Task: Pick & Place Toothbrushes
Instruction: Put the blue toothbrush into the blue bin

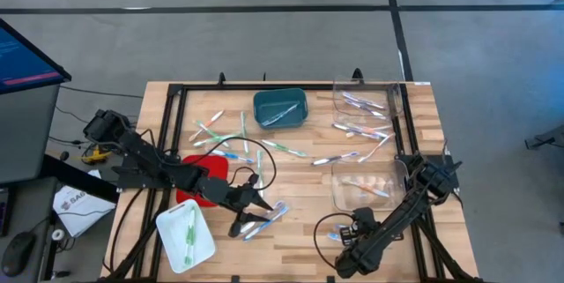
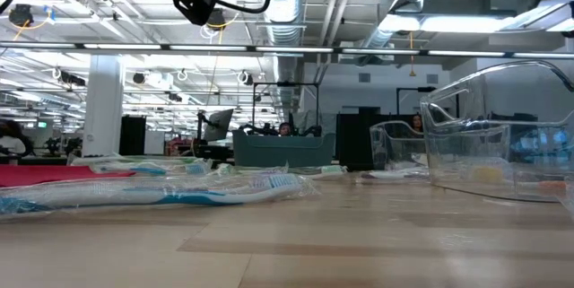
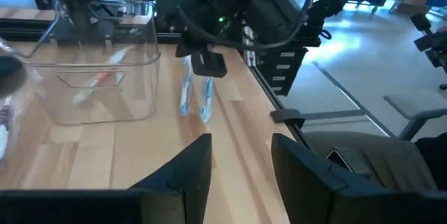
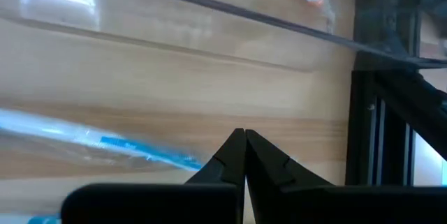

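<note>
The left gripper is seen with its fingers apart and nothing between them, held above the blue toothbrushes near the table's front edge. The right gripper is pressed shut and empty, beside a blue toothbrush. More toothbrushes are scattered mid-table; others are found in the teal bin, the clear containers and the white tray

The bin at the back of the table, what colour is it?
The bin is dark teal, clearest in the high view.
</note>
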You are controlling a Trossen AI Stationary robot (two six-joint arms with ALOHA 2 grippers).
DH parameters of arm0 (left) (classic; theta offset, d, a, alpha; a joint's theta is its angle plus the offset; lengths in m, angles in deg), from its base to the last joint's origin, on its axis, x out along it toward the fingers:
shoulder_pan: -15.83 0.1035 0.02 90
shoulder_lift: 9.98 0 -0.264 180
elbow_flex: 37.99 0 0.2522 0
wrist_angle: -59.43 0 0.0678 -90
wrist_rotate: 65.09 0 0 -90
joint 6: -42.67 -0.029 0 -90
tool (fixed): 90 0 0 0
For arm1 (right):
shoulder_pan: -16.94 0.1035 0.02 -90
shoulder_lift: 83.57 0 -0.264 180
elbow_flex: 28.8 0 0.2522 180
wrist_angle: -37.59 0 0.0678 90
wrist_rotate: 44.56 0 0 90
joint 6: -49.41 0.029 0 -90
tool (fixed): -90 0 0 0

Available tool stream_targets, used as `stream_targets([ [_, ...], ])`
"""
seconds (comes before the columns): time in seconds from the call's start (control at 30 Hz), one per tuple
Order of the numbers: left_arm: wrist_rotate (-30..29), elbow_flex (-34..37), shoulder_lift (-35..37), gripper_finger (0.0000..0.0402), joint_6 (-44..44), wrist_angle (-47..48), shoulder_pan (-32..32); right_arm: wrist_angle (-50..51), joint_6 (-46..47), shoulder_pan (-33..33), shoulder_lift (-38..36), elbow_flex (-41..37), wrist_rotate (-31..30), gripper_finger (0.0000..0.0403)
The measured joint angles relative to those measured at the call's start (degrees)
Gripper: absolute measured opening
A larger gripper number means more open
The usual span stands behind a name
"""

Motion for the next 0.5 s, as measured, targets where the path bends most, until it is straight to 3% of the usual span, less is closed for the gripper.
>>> stream_targets([
  [0.5, 0.36, 0.00, 0.00, 0.0145, 0.00, -0.49, 0.00, -8.00, -0.50, 0.00, 0.00, -4.27, -0.11, 0.0000],
])
